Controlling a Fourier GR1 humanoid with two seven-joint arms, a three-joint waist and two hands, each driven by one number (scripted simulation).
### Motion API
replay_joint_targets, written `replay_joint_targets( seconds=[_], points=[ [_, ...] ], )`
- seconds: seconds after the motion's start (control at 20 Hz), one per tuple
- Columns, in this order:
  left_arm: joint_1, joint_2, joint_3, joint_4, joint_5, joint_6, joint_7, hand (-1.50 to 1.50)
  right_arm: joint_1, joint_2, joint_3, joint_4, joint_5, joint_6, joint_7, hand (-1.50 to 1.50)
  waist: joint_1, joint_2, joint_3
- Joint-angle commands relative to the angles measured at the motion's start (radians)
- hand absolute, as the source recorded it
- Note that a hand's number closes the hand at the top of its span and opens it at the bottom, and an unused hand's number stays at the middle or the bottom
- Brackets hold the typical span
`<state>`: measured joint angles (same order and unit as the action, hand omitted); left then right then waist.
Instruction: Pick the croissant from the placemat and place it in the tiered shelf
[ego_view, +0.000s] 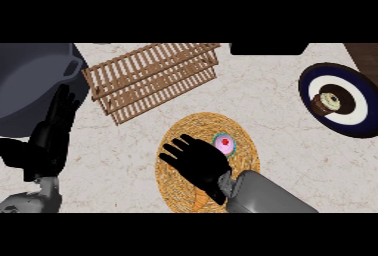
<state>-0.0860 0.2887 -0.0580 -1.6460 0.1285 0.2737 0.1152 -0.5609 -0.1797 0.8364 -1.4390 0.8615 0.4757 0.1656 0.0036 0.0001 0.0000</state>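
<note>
At the near edge the right hand, black on a grey forearm, spreads its fingers flat over the round woven straw placemat — it holds nothing. A small golden-brown sliver, likely the croissant, peeks out on the placemat's near rim beside the wrist, mostly hidden. Just to the right of the back of the hand sits a small pink-frosted cupcake with a red dot on top, also on the placemat. At the view's left the left hand rests open, fingers up, over a dark grey pan. Farther back on the pale marbled surface lies the slatted wooden tiered shelf — and to the far right a dark blue-rimmed white plate carrying a chocolate cupcake.
</note>
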Motion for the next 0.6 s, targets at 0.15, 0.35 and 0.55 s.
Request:
replay_joint_targets(
  seconds=[0.15, 0.35, 0.55],
  points=[
    [0.015, 0.005, 0.046, -0.071, -0.010, -0.041, 0.066, 0.00, 0.092, 0.066, -0.017, 0.024, 0.117, -0.024, -0.070, -1.50, 0.000, -0.001, 0.000],
    [0.004, -0.011, 0.066, -0.025, -0.030, -0.063, 0.049, 0.00, 0.094, 0.072, -0.068, 0.119, 0.179, -0.055, -0.152, -1.50, 0.000, 0.000, 0.000],
    [0.029, -0.059, 0.056, 0.001, -0.044, -0.063, -0.005, 0.00, 0.098, 0.104, -0.077, 0.161, 0.210, 0.004, -0.144, 1.50, -0.001, 0.000, 0.000]
  ],
)
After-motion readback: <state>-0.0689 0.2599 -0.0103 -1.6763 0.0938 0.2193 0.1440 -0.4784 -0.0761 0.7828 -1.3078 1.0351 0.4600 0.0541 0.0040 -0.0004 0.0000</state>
